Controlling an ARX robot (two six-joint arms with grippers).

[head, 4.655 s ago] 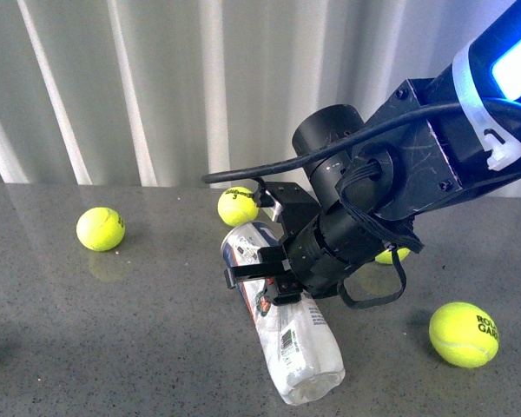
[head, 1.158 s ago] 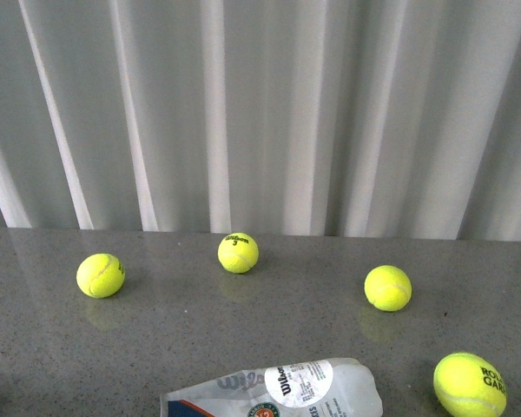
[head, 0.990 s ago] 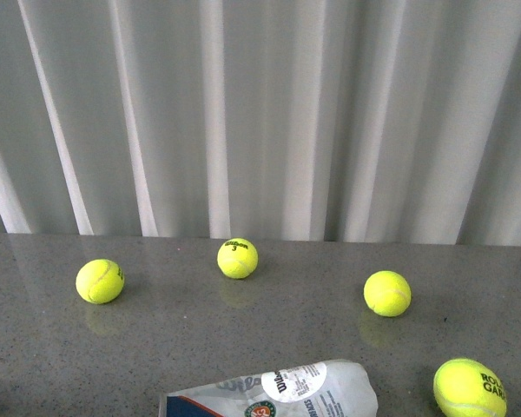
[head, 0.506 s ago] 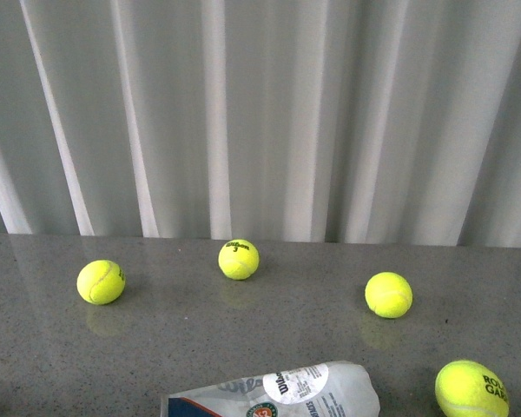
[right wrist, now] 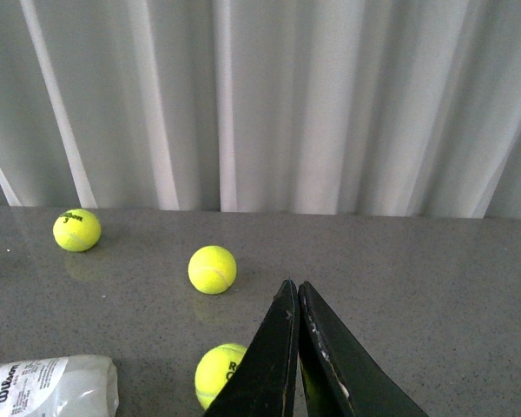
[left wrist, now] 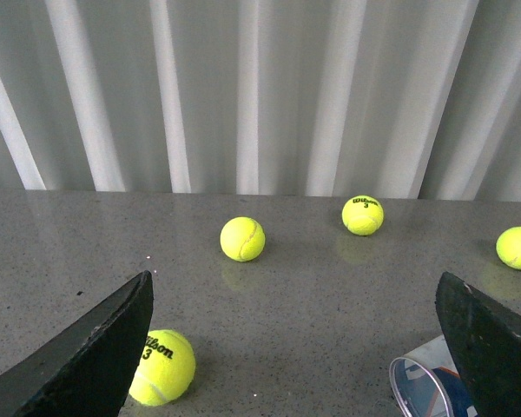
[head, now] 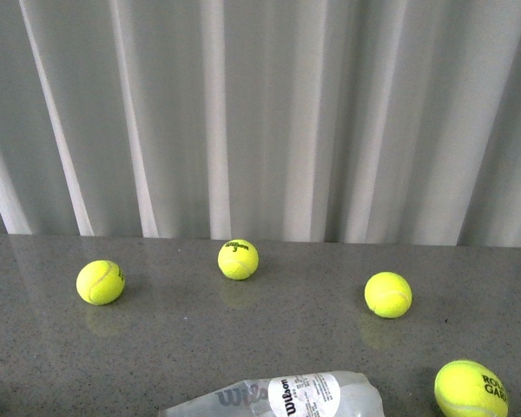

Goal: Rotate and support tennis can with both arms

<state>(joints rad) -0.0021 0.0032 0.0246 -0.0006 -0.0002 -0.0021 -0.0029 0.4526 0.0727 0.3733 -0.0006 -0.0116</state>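
Your left gripper (left wrist: 293, 282) stood wide open with nothing between its black fingers. Your right gripper (right wrist: 294, 285) had its two thin fingers pressed together, empty. The clear plastic tennis can (head: 286, 401) with the white Wilson label lay on its side on the speckled grey tabletop (head: 243, 334), close to the robot, its open end just beside one left finger. Yellow-green tennis balls (head: 238, 259) lay scattered beside and beyond it.

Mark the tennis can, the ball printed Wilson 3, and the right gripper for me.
tennis can (head: 286, 398), front view, on its white label.
Wilson 3 ball (head: 238, 259), front view, centre of the ball.
right gripper (right wrist: 293, 285), right wrist view, where its shut fingertips meet.
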